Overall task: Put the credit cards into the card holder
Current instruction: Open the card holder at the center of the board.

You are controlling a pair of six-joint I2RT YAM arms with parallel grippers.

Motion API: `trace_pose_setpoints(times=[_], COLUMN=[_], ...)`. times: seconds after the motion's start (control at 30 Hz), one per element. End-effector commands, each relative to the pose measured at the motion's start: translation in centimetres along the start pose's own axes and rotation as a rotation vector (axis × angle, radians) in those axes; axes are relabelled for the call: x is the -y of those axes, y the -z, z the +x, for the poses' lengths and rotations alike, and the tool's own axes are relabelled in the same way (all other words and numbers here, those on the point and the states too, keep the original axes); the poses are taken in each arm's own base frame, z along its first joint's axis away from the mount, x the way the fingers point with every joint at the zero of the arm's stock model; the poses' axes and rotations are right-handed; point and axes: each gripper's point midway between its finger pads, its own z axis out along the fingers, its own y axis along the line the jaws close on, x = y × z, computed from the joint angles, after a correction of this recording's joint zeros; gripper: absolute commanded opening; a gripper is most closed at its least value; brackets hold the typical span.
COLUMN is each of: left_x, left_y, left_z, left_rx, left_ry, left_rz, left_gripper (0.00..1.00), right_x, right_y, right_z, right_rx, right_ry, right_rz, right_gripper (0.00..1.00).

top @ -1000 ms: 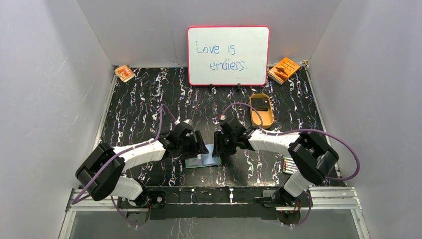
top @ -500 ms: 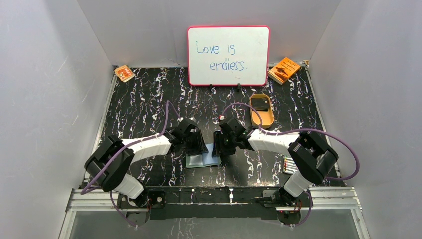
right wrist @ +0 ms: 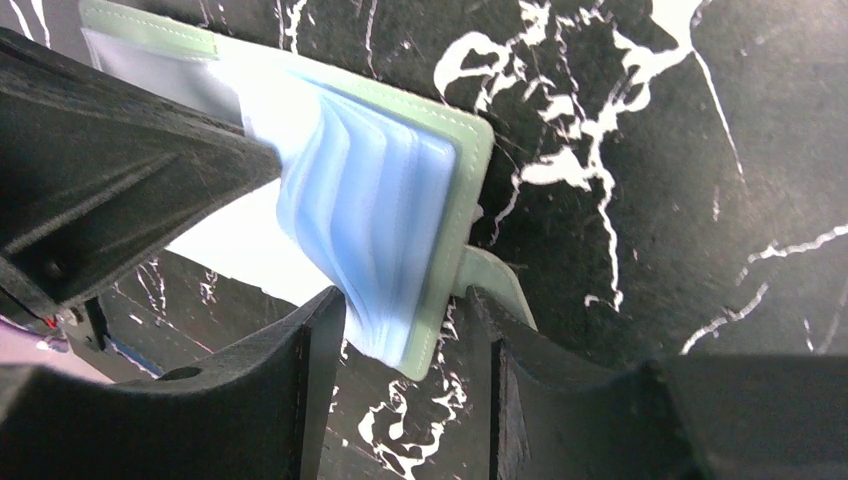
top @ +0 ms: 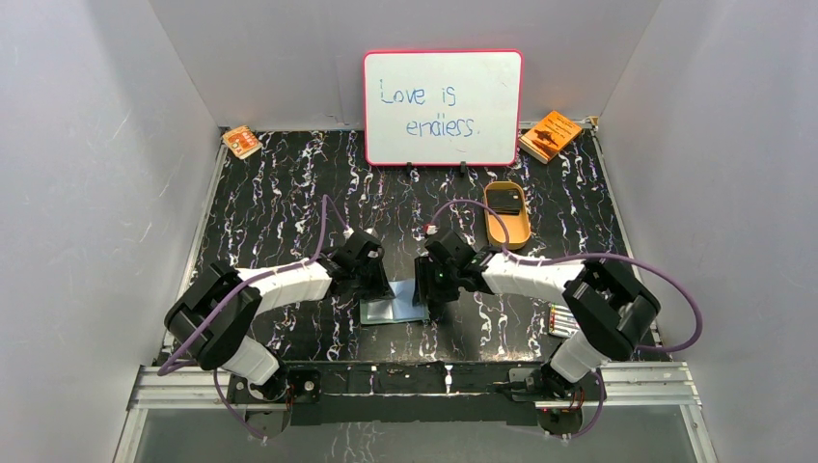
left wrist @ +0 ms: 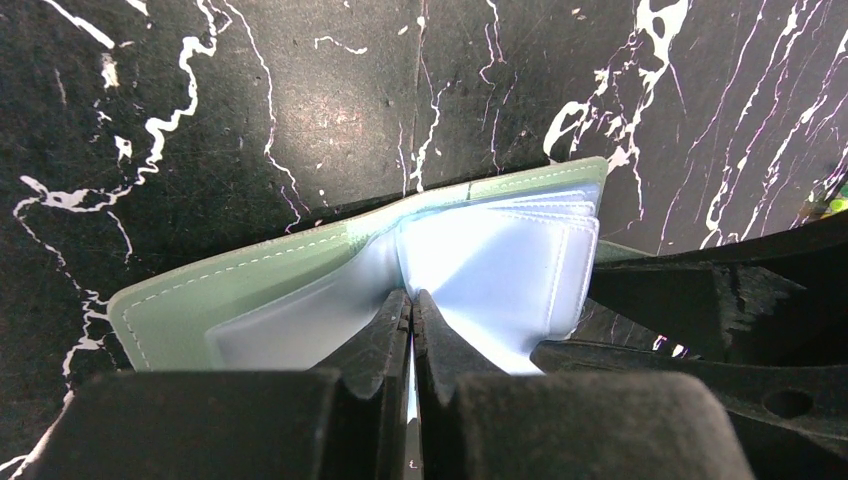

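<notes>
Card holder (top: 394, 308) lay open on marbled table (top: 270, 193), near edge, between both arms. Left gripper (left wrist: 411, 312) clenched on pale inner sleeve. Right gripper (right wrist: 405, 335) parted, fingers straddling holder's green edge, no clear grip. Dark credit cards (top: 504, 200) sat in tan tray (top: 522, 229), well apart.

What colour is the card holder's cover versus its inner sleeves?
The card holder has a pale green stitched cover and pale blue-white inner sleeves; clearest in the left wrist view.

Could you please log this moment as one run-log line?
left gripper: shut on card holder sleeve | right gripper: open around holder's edge | credit cards: in tray
</notes>
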Motion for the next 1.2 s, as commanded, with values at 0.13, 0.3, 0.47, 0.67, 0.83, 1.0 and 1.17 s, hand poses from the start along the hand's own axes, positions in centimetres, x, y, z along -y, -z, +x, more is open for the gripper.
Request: trace_pose_setpoints(times=[0.13, 0.3, 0.47, 0.67, 0.83, 1.0, 1.17], left_x=[-6.1, -6.1, -6.1, -6.1, -6.1, -6.1, -6.0], left_y=[-0.5, -0.4, -0.4, -0.4, -0.3, -0.3, -0.3], left_z=[3.5, 3.5, 3.6, 3.6, 3.5, 3.6, 3.5], left_rx=[-0.084, -0.08, -0.077, -0.077, -0.073, -0.075, -0.073], left_ry=[-0.026, -0.025, -0.022, -0.022, -0.021, -0.019, -0.019], left_rz=[-0.205, -0.2, -0.197, -0.193, -0.192, -0.191, -0.188], left_gripper=[0.0, 0.0, 0.0, 0.0, 0.0, 0.0, 0.0], right_x=[-0.4, -2.3, -4.0, -4.4, -3.4, -2.7, -2.6], right_y=[3.5, 5.2, 4.7, 2.9, 1.7, 1.1, 0.6], right_z=[-1.5, -4.2, -5.2, -5.3, -5.1, -4.8, -4.5], right_rx=[0.081, 0.181, 0.162, 0.12, 0.096, 0.074, 0.056], right_ry=[0.022, 0.04, 0.037, 0.03, 0.02, 0.019, 0.018], right_rz=[0.038, -0.018, -0.103, -0.114, -0.072, -0.051, -0.051], right_gripper=[0.55, 0.46, 0.44, 0.47, 0.48, 0.45, 0.45])
